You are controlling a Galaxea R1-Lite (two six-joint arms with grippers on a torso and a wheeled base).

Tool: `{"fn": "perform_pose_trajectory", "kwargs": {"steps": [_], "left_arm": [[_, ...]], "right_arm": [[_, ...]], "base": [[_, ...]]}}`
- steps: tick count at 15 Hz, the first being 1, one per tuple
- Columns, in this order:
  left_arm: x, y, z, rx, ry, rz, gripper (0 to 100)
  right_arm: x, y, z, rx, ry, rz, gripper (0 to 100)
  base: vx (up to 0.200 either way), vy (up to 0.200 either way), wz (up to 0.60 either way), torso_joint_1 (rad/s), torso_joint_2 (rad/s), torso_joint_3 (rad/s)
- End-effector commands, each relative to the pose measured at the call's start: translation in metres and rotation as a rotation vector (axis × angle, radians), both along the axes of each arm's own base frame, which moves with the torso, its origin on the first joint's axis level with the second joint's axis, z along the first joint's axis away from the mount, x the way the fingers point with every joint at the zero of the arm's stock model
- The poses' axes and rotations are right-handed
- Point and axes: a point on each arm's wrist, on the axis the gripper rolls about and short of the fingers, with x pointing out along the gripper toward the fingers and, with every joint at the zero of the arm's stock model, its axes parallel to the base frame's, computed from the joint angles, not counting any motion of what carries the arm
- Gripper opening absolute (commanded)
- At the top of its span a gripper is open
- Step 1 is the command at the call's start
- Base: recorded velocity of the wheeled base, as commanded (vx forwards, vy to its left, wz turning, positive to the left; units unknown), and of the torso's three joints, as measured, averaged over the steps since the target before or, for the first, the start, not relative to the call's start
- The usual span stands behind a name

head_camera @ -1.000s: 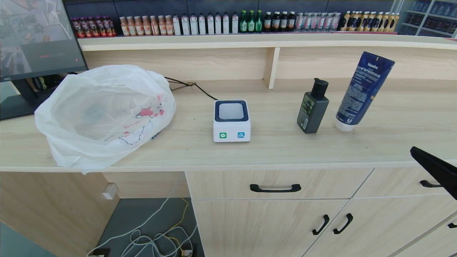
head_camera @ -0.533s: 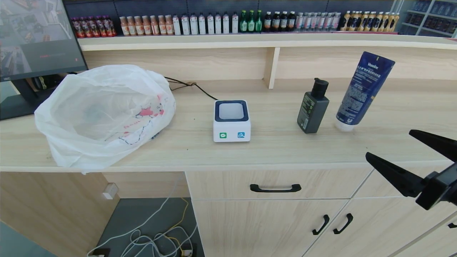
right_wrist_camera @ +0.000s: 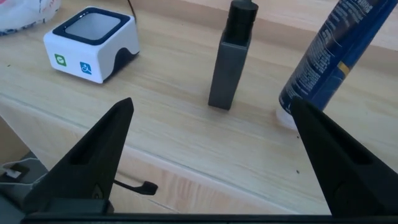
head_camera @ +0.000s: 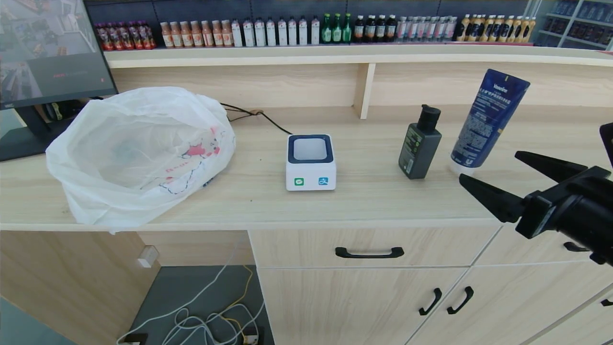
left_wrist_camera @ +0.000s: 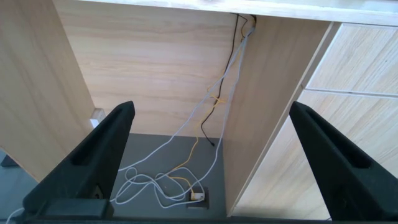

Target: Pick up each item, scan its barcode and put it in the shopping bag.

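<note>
Behind the desk (head_camera: 364,201) runs a shelf of drink bottles (head_camera: 311,31). A dark monitor (head_camera: 48,48) stands at the desk's far left. My left hand (left_wrist_camera: 211,112) hangs below the desk edge with its fingers spread and nothing between them, facing loose cables (left_wrist_camera: 186,180) on the floor.

On the desk the white shopping bag (head_camera: 139,153) slumps on its side, mouth gaping toward me. It is thin, floppy plastic, so I expect the rim to give way when nudged. The white barcode scanner (head_camera: 310,162) sits mid-desk, window up, well apart from the bag.

Further right stands the dark pump bottle (head_camera: 419,146), upright. It looks rigid and flat-sided, so I would pinch its body at mid-height and leave the pump neck alone. Just beside it the blue tube (head_camera: 488,120) balances on its white cap and tilts away to the right. I judge it soft, top-heavy and easy to topple. A hold low down, near the stiffer cap end, should keep it from squashing.

My right hand (head_camera: 489,166) hovers near the tube's base, fingers wide apart and gripping nothing. Neither item has been lifted yet.
</note>
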Motion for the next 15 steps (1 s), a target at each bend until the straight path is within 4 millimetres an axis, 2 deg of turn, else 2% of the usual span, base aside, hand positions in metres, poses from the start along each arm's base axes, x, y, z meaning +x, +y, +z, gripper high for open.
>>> {"fn": "perform_pose_trajectory", "kwargs": {"steps": [1, 4, 8, 11, 15], "left_arm": [[0.0, 0.0, 0.0, 0.0, 0.0, 0.0, 100], [0.0, 0.0, 0.0, 0.0, 0.0, 0.0, 100], [0.0, 0.0, 0.0, 0.0, 0.0, 0.002, 100], [0.0, 0.0, 0.0, 0.0, 0.0, 0.002, 100], [0.0, 0.0, 0.0, 0.0, 0.0, 0.0, 100]], "right_arm": [[0.02, 0.008, -0.014, 0.014, 0.047, 0.0, 100], [0.031, 0.011, -0.022, 0.073, 0.077, -0.05, 100], [0.039, 0.013, -0.023, 0.071, 0.071, -0.1, 100], [0.048, 0.029, -0.022, 0.091, 0.05, -0.11, 100], [0.061, 0.036, -0.022, 0.096, 0.035, -0.117, 100]], "base": [[0.0, 0.0, 0.0, 0.0, 0.0, 0.0], [0.0, 0.0, 0.0, 0.0, 0.0, 0.0], [0.0, 0.0, 0.0, 0.0, 0.0, 0.0], [0.0, 0.0, 0.0, 0.0, 0.0, 0.0], [0.0, 0.0, 0.0, 0.0, 0.0, 0.0]]}}
